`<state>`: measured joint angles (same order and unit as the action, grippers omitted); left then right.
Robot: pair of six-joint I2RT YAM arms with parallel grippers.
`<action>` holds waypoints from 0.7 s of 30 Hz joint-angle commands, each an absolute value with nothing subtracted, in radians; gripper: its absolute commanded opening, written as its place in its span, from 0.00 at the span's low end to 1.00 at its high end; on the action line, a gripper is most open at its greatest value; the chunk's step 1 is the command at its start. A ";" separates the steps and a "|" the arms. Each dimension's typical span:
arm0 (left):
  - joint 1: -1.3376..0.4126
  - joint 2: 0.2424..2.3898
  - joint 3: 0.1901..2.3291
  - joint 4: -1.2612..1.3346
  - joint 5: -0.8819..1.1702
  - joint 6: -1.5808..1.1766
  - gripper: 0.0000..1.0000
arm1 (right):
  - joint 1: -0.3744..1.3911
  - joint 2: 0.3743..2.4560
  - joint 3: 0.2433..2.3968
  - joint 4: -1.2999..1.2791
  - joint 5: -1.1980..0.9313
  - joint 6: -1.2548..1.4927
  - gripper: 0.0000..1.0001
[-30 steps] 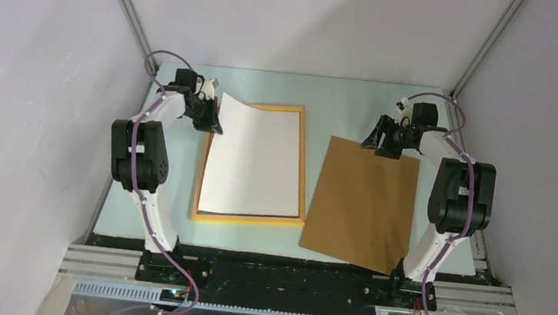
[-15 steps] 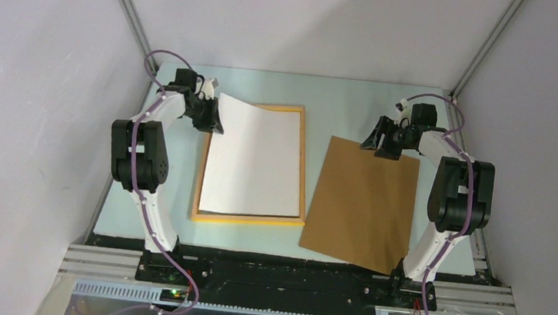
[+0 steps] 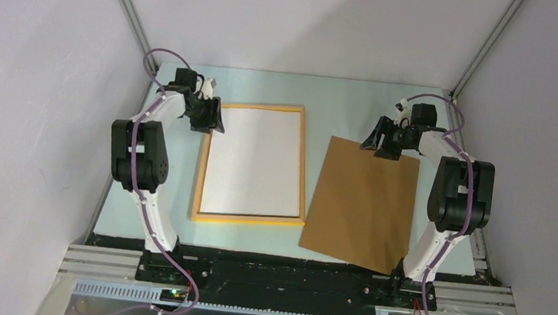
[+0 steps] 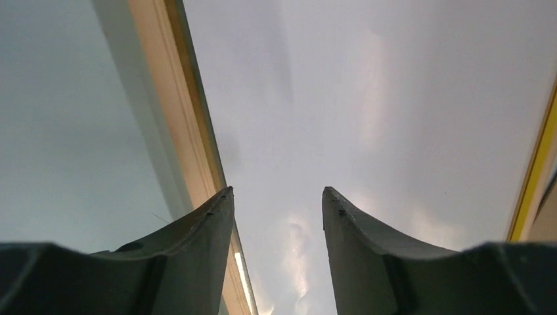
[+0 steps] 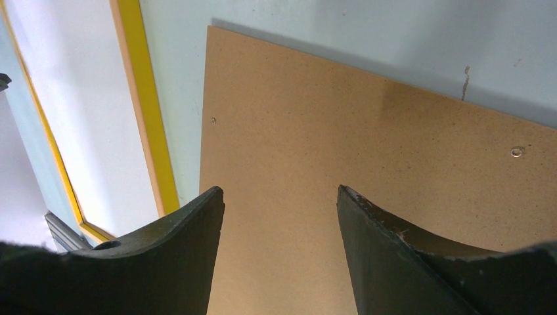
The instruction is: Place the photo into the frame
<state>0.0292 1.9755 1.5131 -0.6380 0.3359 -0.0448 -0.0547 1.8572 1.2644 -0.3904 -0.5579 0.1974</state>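
The photo (image 3: 254,163) shows only its plain white side and lies flat inside the yellow-orange frame (image 3: 305,168) on the table's left half. My left gripper (image 3: 214,120) hovers at the frame's far-left corner, open and holding nothing. In the left wrist view the fingertips (image 4: 223,197) stand apart over the white photo (image 4: 368,98), beside the frame's rail (image 4: 174,111). My right gripper (image 3: 376,144) is open over the far edge of the brown backing board (image 3: 360,208). In the right wrist view, bare board (image 5: 328,125) fills the gap of the right gripper (image 5: 280,189).
The backing board lies slightly askew to the right of the frame, its near corner reaching the table's front edge. Grey walls close in on both sides and behind. In the right wrist view the frame (image 5: 148,111) lies left of the board.
The left gripper has opened and let go of the photo's far-left corner. That corner was lifted and curled; now the photo lies flat in the frame. The right arm has not moved.
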 commanded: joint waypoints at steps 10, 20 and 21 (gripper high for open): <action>0.026 1.901 1.531 -0.624 0.263 -0.021 0.60 | -0.056 1.866 1.266 -0.374 -0.567 0.179 0.68; -0.106 1.854 1.442 -0.585 0.352 0.036 0.62 | -0.066 1.856 1.267 -0.376 -0.565 0.155 0.68; -0.128 1.852 1.439 -0.582 0.353 0.039 0.62 | -0.069 1.851 1.267 -0.377 -0.565 0.151 0.68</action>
<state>-0.0513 1.9163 1.4616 -0.6174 0.3042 -0.0135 -0.0559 1.8572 1.2644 -0.3904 -0.5579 0.1810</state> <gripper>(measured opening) 0.615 0.681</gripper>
